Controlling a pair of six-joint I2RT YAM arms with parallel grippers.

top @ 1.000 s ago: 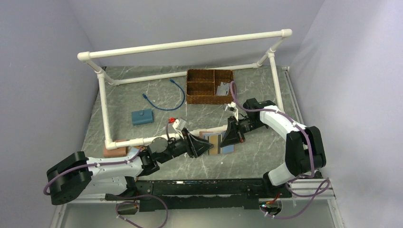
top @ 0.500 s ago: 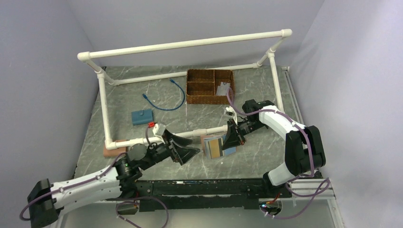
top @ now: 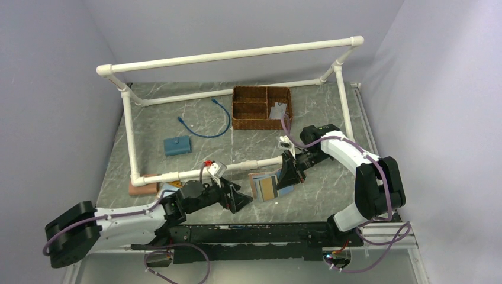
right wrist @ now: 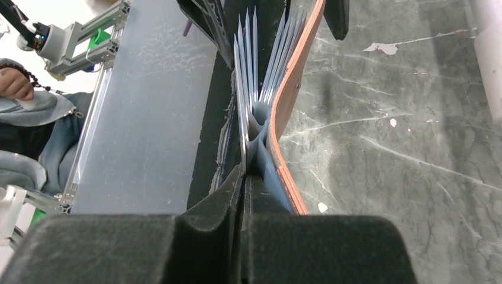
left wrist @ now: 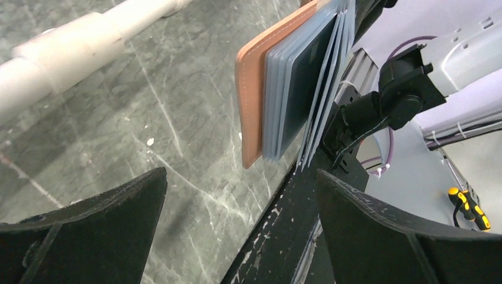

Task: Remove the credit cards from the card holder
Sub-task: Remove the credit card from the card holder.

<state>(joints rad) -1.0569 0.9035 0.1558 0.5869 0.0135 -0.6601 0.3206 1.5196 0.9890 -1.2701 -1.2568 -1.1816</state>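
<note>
Jaws of right gripper (right wrist: pixel 244 177) pressed together, pinching grey-blue inner leaves close to the fold of small reddish-brown leather card holder (right wrist: pixel 294 83). Holder up on edge, leaves fanned apart like book pages, leather cover outermost, facing grey marbled table (right wrist: pixel 385 148). Contact between lower edge and table impossible to tell. From overhead, holder in near half of table, just at 6 o'clock of white plastic pipe (top: pixel 254 164). Tan rectangle on upturned face, probably one of the thin flat credit cards (top: pixel 268 187), tucked in a pocket. Dark flat shapes behind sleeves in left wrist view, possibly more cards.

Jaws of left gripper (left wrist: pixel 240 177) spread wide, holding nothing. Overhead, just at 8 o'clock of holder, aimed at fanned open end, not touching.

Handling, by judgement: light overall. Cover supple. Sleeves floppy and slick, likely to bend away under a push. Cards stiff but thin, probably snug in pockets. Best hold: exposed edge of a single card at pocket mouth, flat faces pinched, then a straight pull along pocket line against right gripper's anchor at fold. Risk of catching sleeve together with card.

Farther out: brown wicker basket (top: pixel 254 125) at 12 o'clock, thin blue cable (top: pixel 227 118) at 11 o'clock, small blue block (top: pixel 177 145) at 10 o'clock.
</note>
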